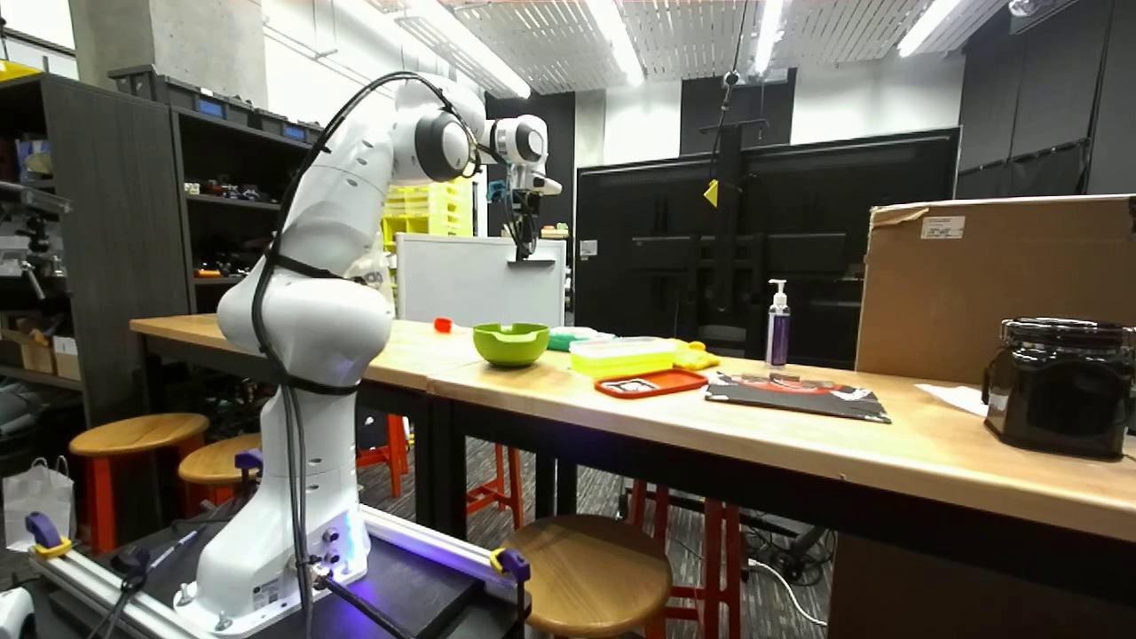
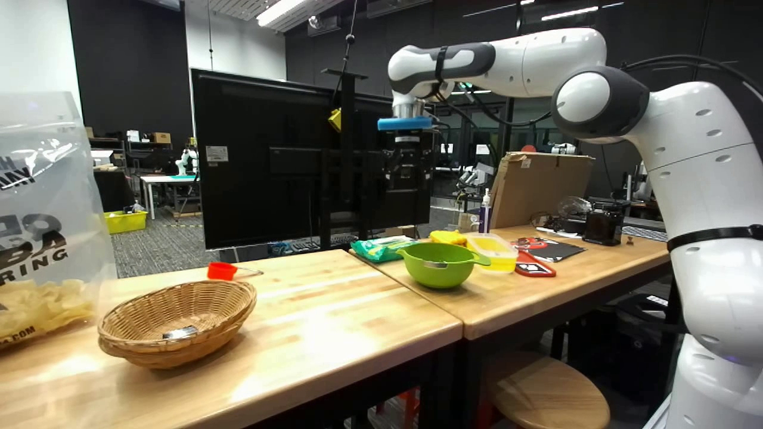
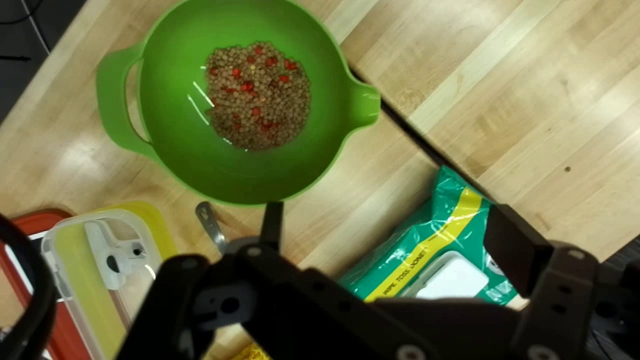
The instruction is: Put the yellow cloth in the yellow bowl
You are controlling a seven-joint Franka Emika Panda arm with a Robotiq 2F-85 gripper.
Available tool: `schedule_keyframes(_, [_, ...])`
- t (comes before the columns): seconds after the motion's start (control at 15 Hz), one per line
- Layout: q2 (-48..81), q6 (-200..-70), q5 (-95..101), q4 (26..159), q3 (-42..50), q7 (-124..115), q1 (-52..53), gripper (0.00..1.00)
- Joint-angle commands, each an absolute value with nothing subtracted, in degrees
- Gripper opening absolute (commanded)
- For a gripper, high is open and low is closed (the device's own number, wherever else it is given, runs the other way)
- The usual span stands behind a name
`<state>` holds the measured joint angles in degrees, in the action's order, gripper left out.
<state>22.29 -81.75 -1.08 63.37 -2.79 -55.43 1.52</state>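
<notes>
The yellow cloth [image 1: 697, 357] lies bunched on the table behind the yellow container in both exterior views [image 2: 448, 238]. Only a small piece of it [image 3: 251, 353] shows at the bottom of the wrist view, the rest hidden by my gripper. The yellow bowl appears to be a rectangular yellow container with clear upper walls [image 1: 621, 362], also seen in an exterior view [image 2: 505, 262] and at the lower left of the wrist view [image 3: 155, 225]. My gripper [image 3: 384, 215] is open and empty, high above the table in both exterior views [image 1: 530, 256] [image 2: 408, 186].
A green bowl [image 3: 260, 175] holding brown and red bits stands beside a green wipes pack [image 3: 435, 235]. A red-framed item [image 1: 652, 386] lies in front of the container. A pump bottle [image 1: 778, 337] stands behind. A wicker basket [image 2: 179, 292] and red cup [image 2: 221, 271] sit farther off.
</notes>
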Motion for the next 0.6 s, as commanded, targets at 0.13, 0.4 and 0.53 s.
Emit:
schedule_keyframes(0.13, [23.2, -79.7, -2.7, 62.7, -0.7, -51.1, -4.2, 1.00])
schedule_keyframes(0.4, [25.3, -79.1, -1.7, 59.8, 0.7, -46.7, -8.0, 1.00])
schedule_keyframes(0.53, [24.1, -80.9, -1.6, 62.5, 0.5, -47.6, -7.8, 1.00])
